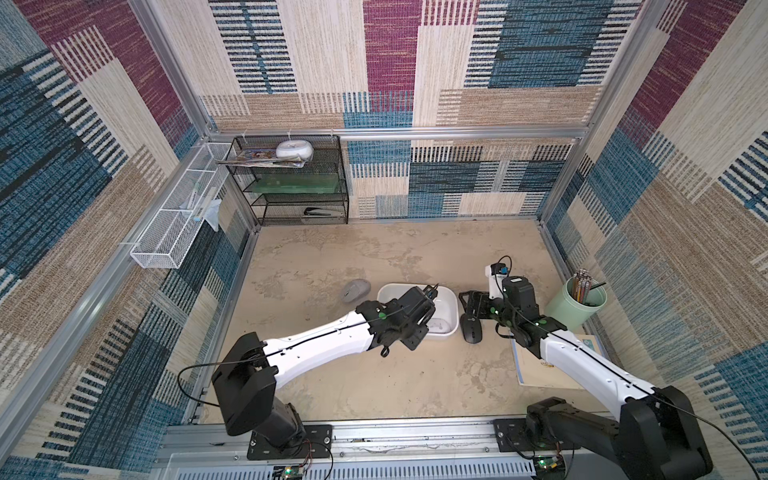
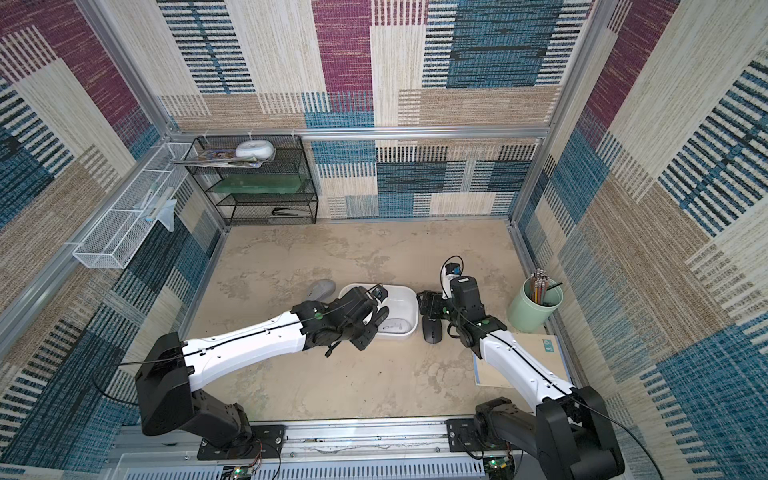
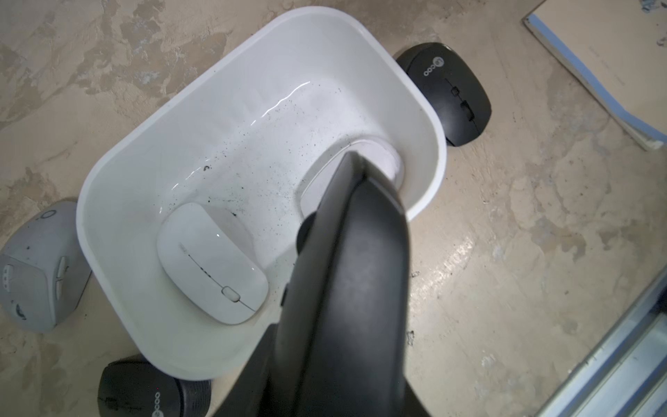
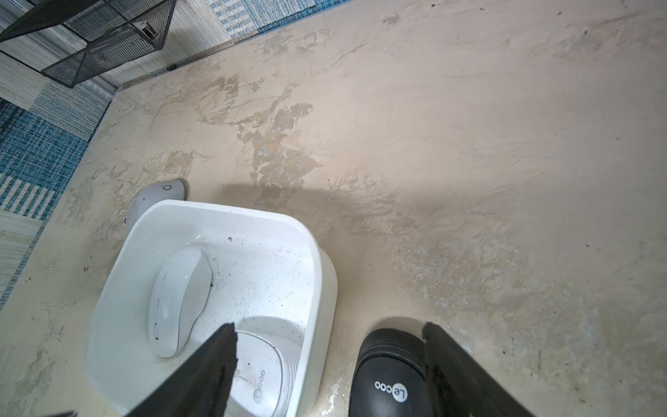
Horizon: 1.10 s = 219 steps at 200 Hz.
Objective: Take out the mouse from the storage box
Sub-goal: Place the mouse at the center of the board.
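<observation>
Left jaws are closed on a dark mouse right above the rounded white mouse (image 4: 263,364), laid along the shallow white plastic storage box's (image 3: 108,202) near wall; right jaws are spread open.

Left wrist view: the dark mouse in the left gripper (image 3: 346,270) covers part of the second white mouse (image 3: 384,159) in the storage box (image 3: 119,202); contact cannot be determined. A black mouse (image 3: 144,393) is cut off at the frame edge. In both top views, the contents of the wire basket (image 1: 166,245) are too small to identify.

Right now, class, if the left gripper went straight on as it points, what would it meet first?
Probably the half-hidden white mouse in the storage box, just beyond the tip of the dark mouse in the left gripper. Depth is unclear; they may already touch.
</observation>
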{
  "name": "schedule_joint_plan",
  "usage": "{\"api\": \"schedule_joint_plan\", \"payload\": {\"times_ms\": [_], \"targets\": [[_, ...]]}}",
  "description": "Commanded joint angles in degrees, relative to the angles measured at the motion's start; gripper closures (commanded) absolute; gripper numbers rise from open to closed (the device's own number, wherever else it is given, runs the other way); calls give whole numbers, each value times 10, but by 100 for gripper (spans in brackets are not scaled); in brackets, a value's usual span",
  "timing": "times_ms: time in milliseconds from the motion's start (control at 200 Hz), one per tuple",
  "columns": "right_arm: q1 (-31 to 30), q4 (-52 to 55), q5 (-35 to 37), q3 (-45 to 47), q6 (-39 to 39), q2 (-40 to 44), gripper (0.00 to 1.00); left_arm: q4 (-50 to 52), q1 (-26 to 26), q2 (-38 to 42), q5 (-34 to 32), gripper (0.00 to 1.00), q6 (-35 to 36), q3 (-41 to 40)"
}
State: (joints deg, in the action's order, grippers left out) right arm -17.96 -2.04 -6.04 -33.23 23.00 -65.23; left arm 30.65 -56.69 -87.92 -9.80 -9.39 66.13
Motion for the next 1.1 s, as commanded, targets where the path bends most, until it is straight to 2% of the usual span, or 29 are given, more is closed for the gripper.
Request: {"api": "schedule_joint_plan", "payload": {"times_ms": [0,210,591,1092], "targets": [[0,-10,-2,-3,1,-2,16,-8,-15,28,-50,72,-1,-31],[-1,-9,-8,-3,2,-1,16,-6,-56,55,-83,71,-24,-85],[0,-5,-45,-16,-10,-12,17,-11,-89,57,-123,70,-72,-162],[-1,5,-54,-34,-3,-23,18,10,-103,-4,-153,63,-72,-161]]}}
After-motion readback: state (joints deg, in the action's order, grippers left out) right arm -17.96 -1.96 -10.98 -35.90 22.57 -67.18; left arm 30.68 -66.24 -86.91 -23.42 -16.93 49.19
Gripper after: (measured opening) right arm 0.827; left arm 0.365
